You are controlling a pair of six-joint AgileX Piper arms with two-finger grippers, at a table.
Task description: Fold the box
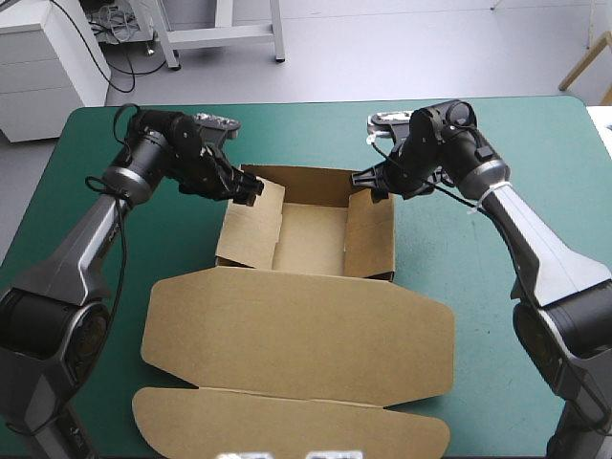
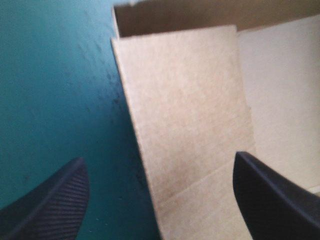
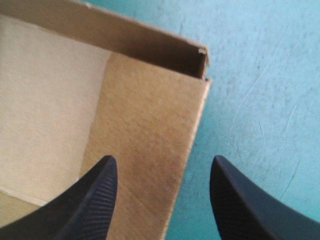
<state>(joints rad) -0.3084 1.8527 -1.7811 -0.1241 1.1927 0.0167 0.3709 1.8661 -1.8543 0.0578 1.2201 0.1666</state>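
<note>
The brown box [image 1: 311, 239] stands as an open tray mid-table, its lid [image 1: 296, 335] lying flat toward the near edge. My left gripper [image 1: 247, 191] is open at the tray's far left corner, straddling the left wall flap [image 2: 185, 125], which leans inward; one finger [image 2: 45, 205] is over the teal-green cover, the other [image 2: 275, 200] over the tray's inside. My right gripper [image 1: 368, 182] is open at the far right corner, its fingers either side of the right wall [image 3: 150, 150]; the back wall [image 3: 125, 40] shows ahead of it.
The lid's front flap [image 1: 287, 426] reaches close to the table's near edge. Bare teal-green cover [image 1: 516, 239] lies right of the box and also left of it [image 1: 143, 239].
</note>
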